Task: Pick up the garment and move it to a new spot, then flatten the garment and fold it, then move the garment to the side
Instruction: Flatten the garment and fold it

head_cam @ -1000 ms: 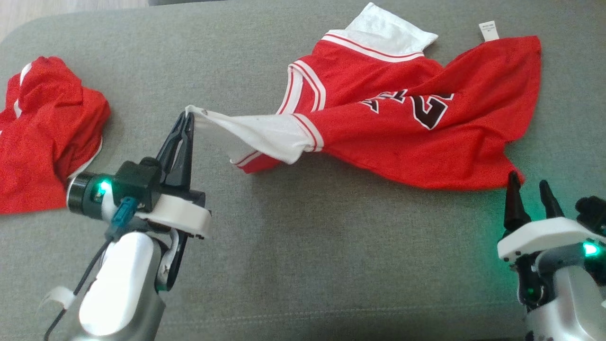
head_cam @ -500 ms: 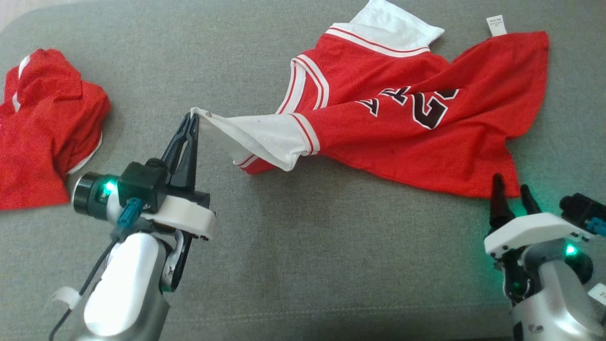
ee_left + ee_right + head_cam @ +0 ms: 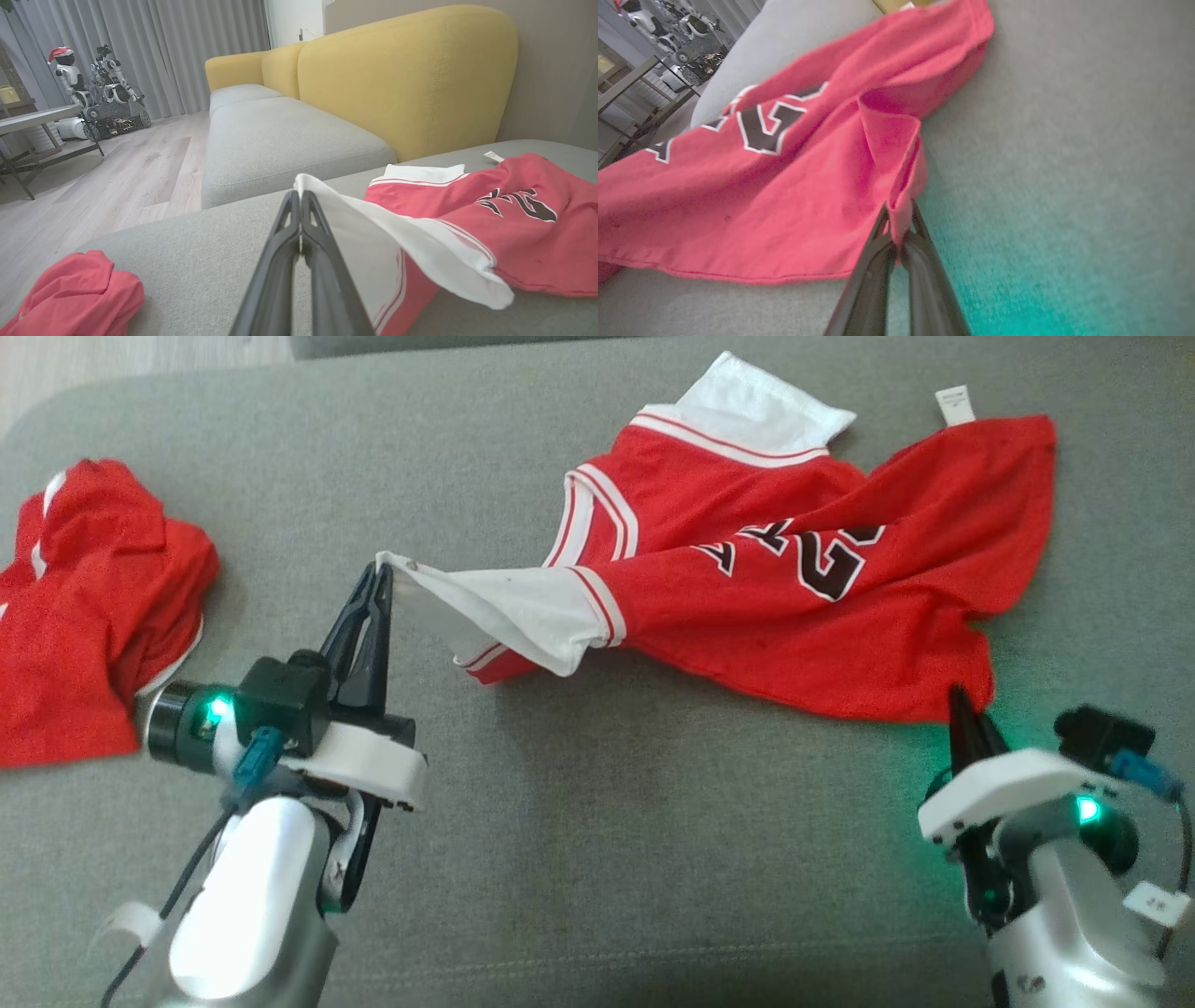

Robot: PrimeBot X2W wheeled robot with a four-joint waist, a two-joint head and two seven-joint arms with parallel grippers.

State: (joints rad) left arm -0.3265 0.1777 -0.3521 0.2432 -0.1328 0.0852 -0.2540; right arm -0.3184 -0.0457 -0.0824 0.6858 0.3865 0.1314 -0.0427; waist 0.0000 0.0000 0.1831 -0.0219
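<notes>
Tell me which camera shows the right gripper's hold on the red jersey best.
Right wrist view: the right gripper is shut on the red jersey's corner, close up. The head view shows that grip from above, smaller. The left wrist view shows the jersey's sleeve end.

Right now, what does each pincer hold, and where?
Both hold the jersey: the left pincer pinches its white sleeve edge, the right pincer its red hem corner.

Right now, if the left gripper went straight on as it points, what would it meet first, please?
The left gripper is shut on the jersey's white sleeve; past that edge the way looks free over the grey cushion, though depth is unclear.
</notes>
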